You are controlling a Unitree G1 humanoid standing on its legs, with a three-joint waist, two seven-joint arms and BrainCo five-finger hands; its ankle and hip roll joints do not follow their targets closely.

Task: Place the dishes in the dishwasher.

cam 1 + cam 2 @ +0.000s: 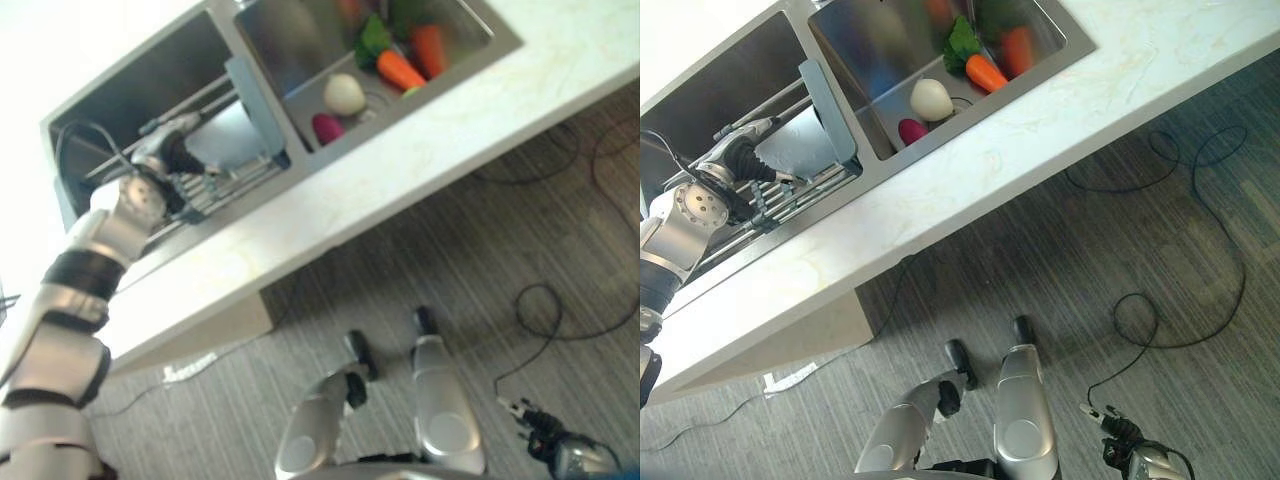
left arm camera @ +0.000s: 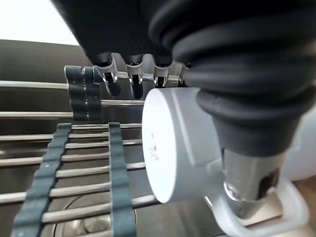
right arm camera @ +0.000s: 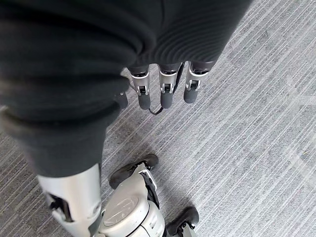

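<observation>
Fingers (image 2: pixel 111 81) of our left hand (image 1: pixel 745 165) curl down toward the rack (image 2: pixel 74 163), the thumb bent low on the opposite side, and between thumb and fingers sits a white mug (image 2: pixel 170 143), not yet gripped and lying on its side. We see the same mug (image 1: pixel 790 145) in the head views as a pale cylinder just past the fingertips, over the rack of metal rods and dark ribbed strips that spans the left basin of the sink (image 1: pixel 700 80). Beyond the mug from the fingers a grey-blue board (image 1: pixel 830 105) stands upright against the divider between the two basins. Farther off, well apart from the hand, the other basin holds a carrot (image 1: pixel 988 72), some green leaves (image 1: pixel 962 40), a white onion (image 1: pixel 931 98) and a small magenta vegetable (image 1: pixel 911 130). Nearer than the fingers runs the pale marbled counter (image 1: pixel 1040 110). Our right hand (image 3: pixel 163 86) hangs low over the grey striped carpet (image 3: pixel 256 148), well apart from the counter, fingers straight and slack, holding nothing.
</observation>
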